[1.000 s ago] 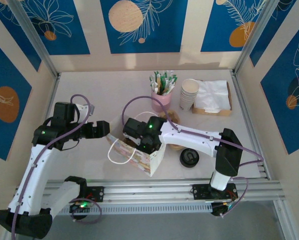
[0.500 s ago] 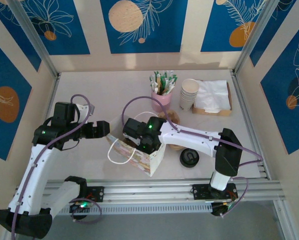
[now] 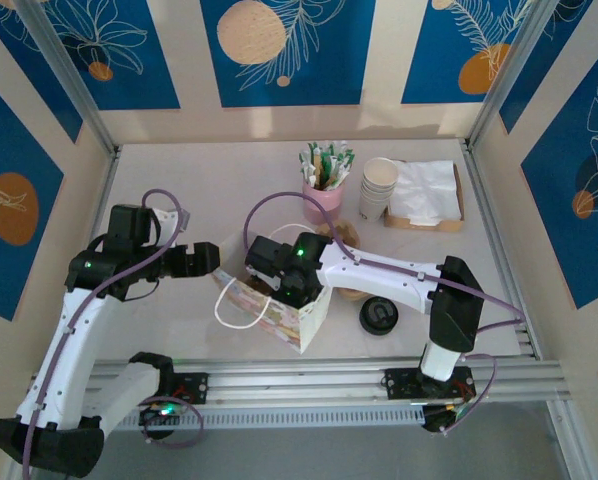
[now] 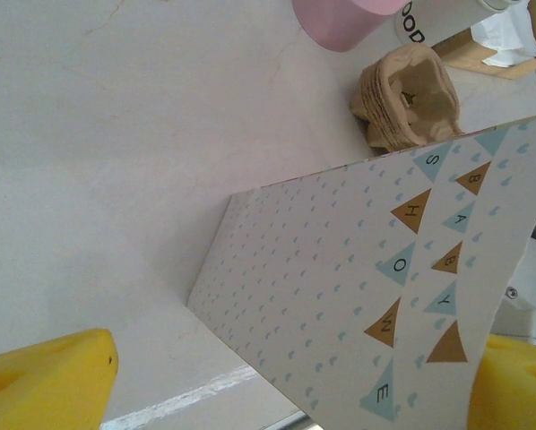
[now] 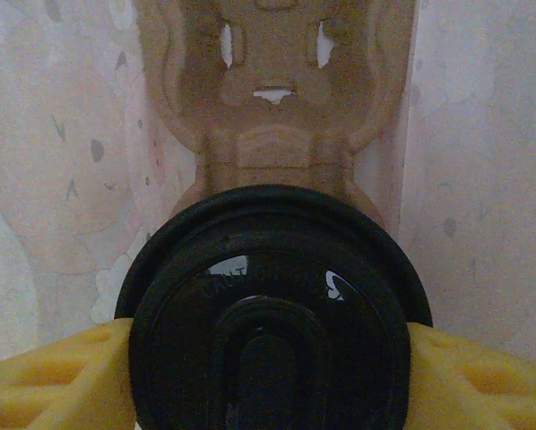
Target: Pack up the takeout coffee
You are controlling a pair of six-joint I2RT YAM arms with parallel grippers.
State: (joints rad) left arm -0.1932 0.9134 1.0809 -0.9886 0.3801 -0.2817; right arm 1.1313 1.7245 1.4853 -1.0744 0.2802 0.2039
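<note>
Nearest, the right gripper [image 5: 268, 381] pinches the takeout coffee [image 5: 266, 305] by its sides inside the bag [image 5: 53, 179]. Raised lettering on the cup's black lid seems to begin "CAUT". The pulp cup tray [image 5: 272, 98] lies beyond it in the bag. The left gripper [image 4: 286, 385] is spread wide beside the bag's outer wall, where pennants spell "BABY" and "SHOWE". Farther off, a white cup [image 4: 411, 22] reads "OOD".

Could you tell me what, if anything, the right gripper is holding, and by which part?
The takeout coffee, clasped on opposite sides at or just under its lid.
</note>
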